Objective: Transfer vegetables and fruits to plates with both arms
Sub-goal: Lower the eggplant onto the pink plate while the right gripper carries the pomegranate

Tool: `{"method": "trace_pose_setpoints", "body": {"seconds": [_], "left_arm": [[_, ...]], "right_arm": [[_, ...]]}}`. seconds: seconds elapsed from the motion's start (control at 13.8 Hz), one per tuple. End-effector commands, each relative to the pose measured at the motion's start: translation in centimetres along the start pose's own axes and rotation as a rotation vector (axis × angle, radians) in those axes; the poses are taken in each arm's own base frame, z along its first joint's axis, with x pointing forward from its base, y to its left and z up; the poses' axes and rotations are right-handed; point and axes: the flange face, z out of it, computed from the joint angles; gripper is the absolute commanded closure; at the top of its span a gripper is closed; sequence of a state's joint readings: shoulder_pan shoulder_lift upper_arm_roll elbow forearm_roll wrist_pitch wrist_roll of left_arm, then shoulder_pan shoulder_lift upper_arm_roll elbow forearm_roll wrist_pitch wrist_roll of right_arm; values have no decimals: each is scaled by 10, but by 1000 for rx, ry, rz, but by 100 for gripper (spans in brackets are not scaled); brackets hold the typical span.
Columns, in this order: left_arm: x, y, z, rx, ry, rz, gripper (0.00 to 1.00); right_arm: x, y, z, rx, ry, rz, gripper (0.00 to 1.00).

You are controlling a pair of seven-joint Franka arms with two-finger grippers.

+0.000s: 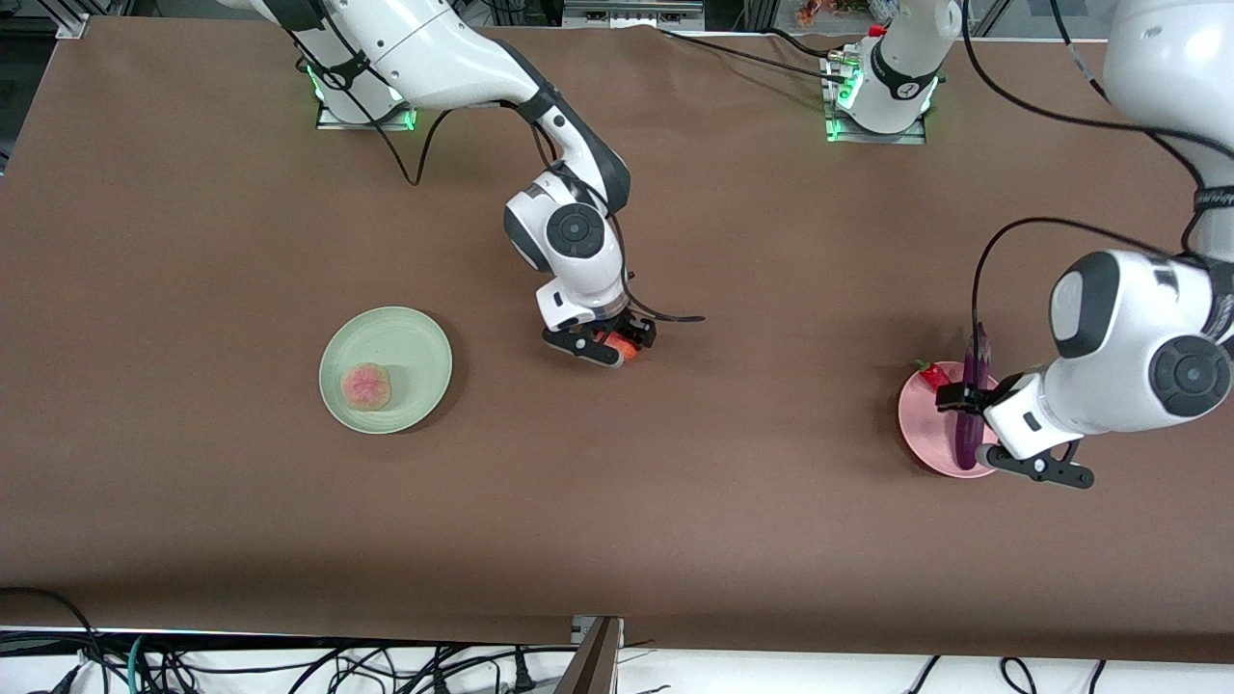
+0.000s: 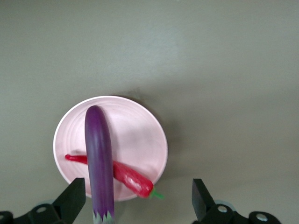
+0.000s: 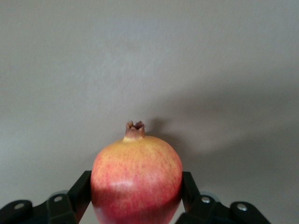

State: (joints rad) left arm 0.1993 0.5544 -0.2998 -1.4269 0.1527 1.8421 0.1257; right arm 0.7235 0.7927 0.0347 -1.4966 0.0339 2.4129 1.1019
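The pale pink plate (image 1: 921, 421) near the left arm's end holds the purple eggplant (image 1: 967, 443) lying across the red chili pepper (image 1: 932, 374). My left gripper (image 1: 969, 410) hovers over this plate, open and empty. In the left wrist view the eggplant (image 2: 99, 154) crosses the chili (image 2: 133, 179) on the plate (image 2: 140, 135), with my gripper (image 2: 138, 200) spread wide above. My right gripper (image 1: 617, 345) is at mid-table, shut on the red-yellow pomegranate (image 1: 627, 350), low at the table. The pomegranate (image 3: 136, 175) fills the right gripper (image 3: 135, 191). The pale green plate (image 1: 424, 347) holds the pinkish-tan fruit (image 1: 366, 386).
The brown table (image 1: 675, 501) has open room between the two plates and toward the front camera. The arm bases (image 1: 877, 106) with green lights stand along the farthest edge. Cables (image 1: 733, 53) lie near them.
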Motion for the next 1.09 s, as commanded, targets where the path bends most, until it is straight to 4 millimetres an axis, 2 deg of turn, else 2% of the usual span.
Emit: {"method": "trace_pose_setpoints", "body": {"seconds": [0.0,0.07,0.14,0.29,0.36,0.51,0.65,0.8,0.87,1.01], "left_arm": [[-21,18,-75,37,19,21,0],[-31,26,-103,46,27,22,0],[-40,48,-133,75,68,44,0],[-66,68,-168,133,125,6,0],[-93,61,-184,141,157,-98,0],[-140,65,-187,84,189,-193,0],[-167,69,-191,105,226,-182,0],[-180,75,-196,90,104,-183,0],[-169,68,-201,80,102,-192,0],[-162,64,-209,75,78,-193,0]], "right_arm": [[53,24,-45,-57,-23,-67,80],[78,42,-67,-82,-43,-111,80],[98,61,-77,-117,-78,-173,80],[132,102,-101,-170,-135,-300,80],[149,122,-108,-185,-147,-348,80],[170,164,-108,-218,-162,-437,80],[178,194,-95,-226,-161,-472,78],[179,222,-74,-215,-124,-498,73],[178,234,-64,-208,-105,-504,70],[180,243,-57,-199,-92,-491,48]]}}
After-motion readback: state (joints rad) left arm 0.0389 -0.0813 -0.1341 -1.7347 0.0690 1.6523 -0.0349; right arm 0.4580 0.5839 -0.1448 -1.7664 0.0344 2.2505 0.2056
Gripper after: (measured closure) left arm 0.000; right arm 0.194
